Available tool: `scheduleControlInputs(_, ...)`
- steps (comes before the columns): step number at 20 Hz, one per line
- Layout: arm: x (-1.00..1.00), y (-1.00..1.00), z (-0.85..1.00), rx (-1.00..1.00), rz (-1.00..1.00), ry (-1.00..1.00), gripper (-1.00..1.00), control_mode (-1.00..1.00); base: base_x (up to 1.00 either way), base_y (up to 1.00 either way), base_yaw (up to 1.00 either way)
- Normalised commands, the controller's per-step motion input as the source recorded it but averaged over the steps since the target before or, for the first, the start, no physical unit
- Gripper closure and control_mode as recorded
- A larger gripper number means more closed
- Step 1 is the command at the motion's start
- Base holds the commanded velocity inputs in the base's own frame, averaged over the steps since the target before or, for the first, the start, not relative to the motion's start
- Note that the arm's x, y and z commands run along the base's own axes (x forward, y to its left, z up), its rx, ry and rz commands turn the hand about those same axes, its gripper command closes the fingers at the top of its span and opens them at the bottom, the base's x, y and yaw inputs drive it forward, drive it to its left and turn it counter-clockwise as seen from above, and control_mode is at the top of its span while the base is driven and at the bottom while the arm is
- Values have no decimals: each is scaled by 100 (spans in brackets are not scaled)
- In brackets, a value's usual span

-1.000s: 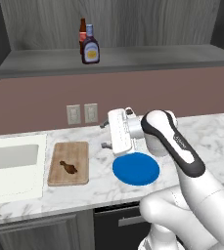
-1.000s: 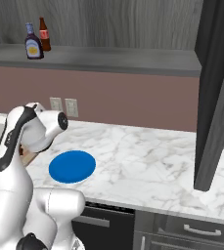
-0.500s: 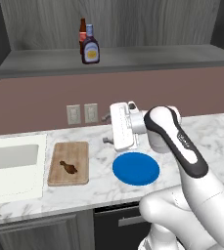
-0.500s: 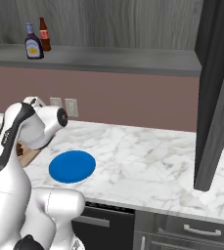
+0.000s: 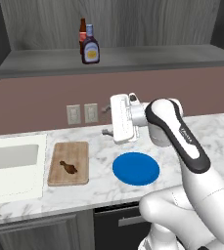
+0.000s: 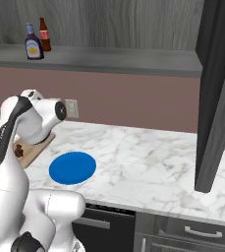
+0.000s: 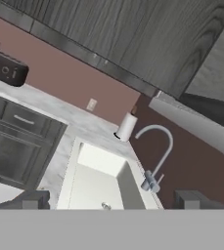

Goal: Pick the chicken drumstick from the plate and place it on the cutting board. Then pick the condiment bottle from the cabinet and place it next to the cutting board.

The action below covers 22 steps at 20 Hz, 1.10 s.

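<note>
1. The pincer point(image 5: 105, 120) hangs in the air above the cutting board point(image 5: 69, 163), off its right-hand edge, pointing sideways towards the sink point(image 5: 11, 166).
2. Its jaws are spread fully wide, and there's nothing between them and nothing touching them.
3. The chicken drumstick point(image 5: 68, 167) lies on the cutting board, near the middle, thick end towards the plate.
4. The plate point(image 5: 136, 168), bright blue and round, sits flat on the white marble worktop point(image 5: 216, 134) just right of the cutting board, bare on top.
5. The condiment bottle point(image 5: 90, 48) stands upright on the cabinet point(image 5: 147, 54), high above the cutting board and a little to its right, yellow-orange label facing out.
6. A slim brown bottle point(image 5: 82, 35) with a red label stands right behind it, close to touching.
7. In the hand view, a curved faucet point(image 7: 157, 154) and the sink basin show beyond the fingertips point(image 7: 189, 199).
</note>
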Motion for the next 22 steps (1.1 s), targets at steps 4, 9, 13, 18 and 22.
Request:
scheduleControlInputs(4, 4, 0, 36, 3, -2, 0, -100, -100, 0, 0, 0)
scheduleControlInputs(9, 5, 0, 31, 4, -3, 0, -100, -100, 0, 0, 0)
scheduleControlInputs(13, 5, 0, 29, 4, -4, 0, -100, -100, 0, 0, 0)
scheduleControlInputs(18, 0, 0, 30, 5, -3, 0, -100, -100, 0, 0, 0)
scheduleControlInputs(22, 7, 0, 26, 4, -2, 0, -100, -100, 0, 0, 0)
